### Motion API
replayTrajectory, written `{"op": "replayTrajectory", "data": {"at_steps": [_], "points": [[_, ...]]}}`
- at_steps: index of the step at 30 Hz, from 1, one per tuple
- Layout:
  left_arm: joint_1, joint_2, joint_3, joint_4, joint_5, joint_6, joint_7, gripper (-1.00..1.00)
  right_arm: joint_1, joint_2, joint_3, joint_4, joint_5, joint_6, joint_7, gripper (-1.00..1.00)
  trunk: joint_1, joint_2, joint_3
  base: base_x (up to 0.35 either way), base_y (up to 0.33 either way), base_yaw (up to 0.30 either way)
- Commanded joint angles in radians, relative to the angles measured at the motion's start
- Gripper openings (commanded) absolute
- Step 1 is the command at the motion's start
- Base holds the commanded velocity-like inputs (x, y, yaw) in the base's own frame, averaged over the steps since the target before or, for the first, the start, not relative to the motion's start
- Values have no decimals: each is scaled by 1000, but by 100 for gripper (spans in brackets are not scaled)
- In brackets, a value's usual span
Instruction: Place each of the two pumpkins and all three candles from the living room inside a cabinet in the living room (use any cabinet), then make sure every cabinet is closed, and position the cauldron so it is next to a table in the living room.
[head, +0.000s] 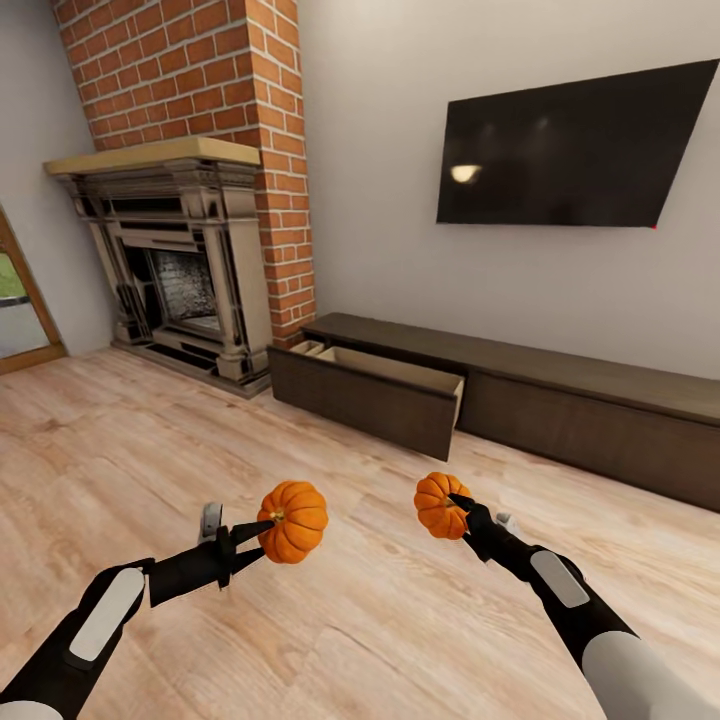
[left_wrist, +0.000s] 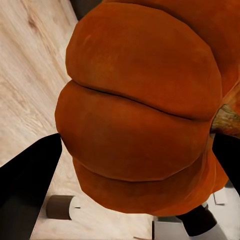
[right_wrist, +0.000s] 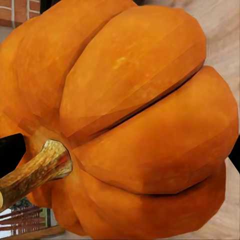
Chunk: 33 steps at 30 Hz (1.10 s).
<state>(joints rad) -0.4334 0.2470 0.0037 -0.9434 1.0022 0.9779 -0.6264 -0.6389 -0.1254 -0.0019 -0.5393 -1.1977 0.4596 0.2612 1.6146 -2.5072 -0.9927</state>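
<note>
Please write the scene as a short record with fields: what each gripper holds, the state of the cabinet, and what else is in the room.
left gripper: shut on the left pumpkin, held above the floor
right gripper: shut on the right pumpkin, also held in the air
cabinet: long, low, dark brown, against the wall
drawer: at the cabinet's fireplace end, pulled open, pale interior
fireplace: brick chimney, beside the cabinet
television: on the wall above the cabinet
floor: light wood
</note>
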Motion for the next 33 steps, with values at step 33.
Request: {"op": "replayTrajectory", "data": {"at_steps": [33], "points": [[-1,3,1,2,15,8,-4,-100,-1,1,-1,1,-11,4,1,-100,0,0,-1,282,166,-151]]}}
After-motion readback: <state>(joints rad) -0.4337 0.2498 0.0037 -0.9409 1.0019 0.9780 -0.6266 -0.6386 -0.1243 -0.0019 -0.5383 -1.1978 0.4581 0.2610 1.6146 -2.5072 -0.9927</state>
